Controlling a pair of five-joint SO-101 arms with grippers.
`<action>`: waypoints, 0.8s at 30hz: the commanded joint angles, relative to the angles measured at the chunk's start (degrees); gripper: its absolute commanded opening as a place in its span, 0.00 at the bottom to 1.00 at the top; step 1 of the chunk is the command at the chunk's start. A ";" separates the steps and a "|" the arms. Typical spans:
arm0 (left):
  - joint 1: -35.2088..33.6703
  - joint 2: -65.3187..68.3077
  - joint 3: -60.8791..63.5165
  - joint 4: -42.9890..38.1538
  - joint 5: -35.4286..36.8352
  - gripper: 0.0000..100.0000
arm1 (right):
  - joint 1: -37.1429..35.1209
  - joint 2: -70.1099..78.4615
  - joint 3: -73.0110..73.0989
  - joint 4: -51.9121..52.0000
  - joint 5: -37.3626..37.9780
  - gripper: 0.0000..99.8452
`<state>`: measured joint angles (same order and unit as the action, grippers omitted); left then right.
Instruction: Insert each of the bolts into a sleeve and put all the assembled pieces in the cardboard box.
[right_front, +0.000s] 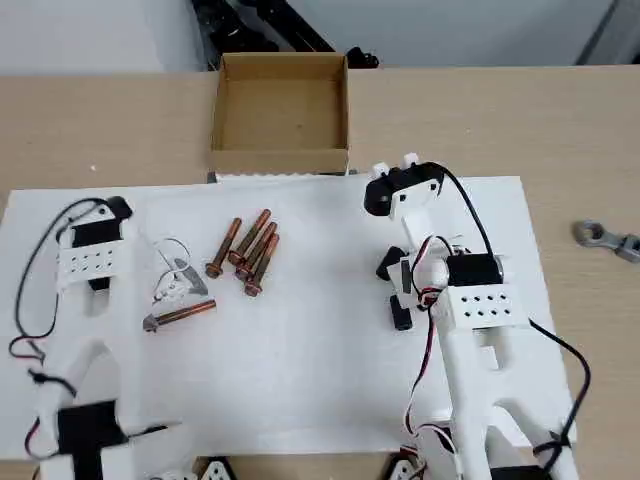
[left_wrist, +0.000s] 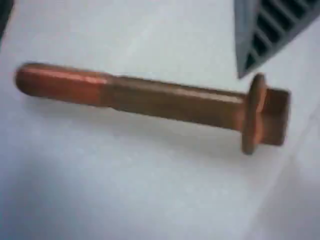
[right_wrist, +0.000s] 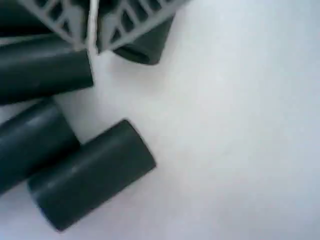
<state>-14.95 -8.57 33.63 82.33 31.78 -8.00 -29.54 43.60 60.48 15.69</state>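
While L pincer (right_front: 178, 282) hovers, bolt (left_wrist: 150, 102) lies just beside.

No lettering, number or sign is legible on the cardboard box (right_front: 280, 158), bolts (right_front: 264, 262) or sleeves (right_wrist: 90, 172).

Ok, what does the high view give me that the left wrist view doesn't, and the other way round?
High view: the cardboard box at the table's far side, four bolts bunched together on the white mat, black sleeves beside the right arm, and a wrench off the mat. Left wrist view: close detail of the flanged hex head and the shank's brighter tip. Both: the lone bolt lying flat on the mat, apart from the bunch.
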 joint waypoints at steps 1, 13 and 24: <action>0.09 4.66 0.48 -3.43 0.79 0.29 | -0.31 -2.15 -1.41 0.22 -0.26 0.03; -0.35 15.56 0.13 -8.97 2.73 0.29 | -0.04 -2.15 -1.41 0.40 -0.26 0.03; -1.32 8.62 -7.78 10.90 -2.73 0.29 | 0.04 -2.15 -1.41 1.10 -0.26 0.03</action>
<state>-15.30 0.04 28.79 88.75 29.41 -8.09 -29.54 43.60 61.45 15.69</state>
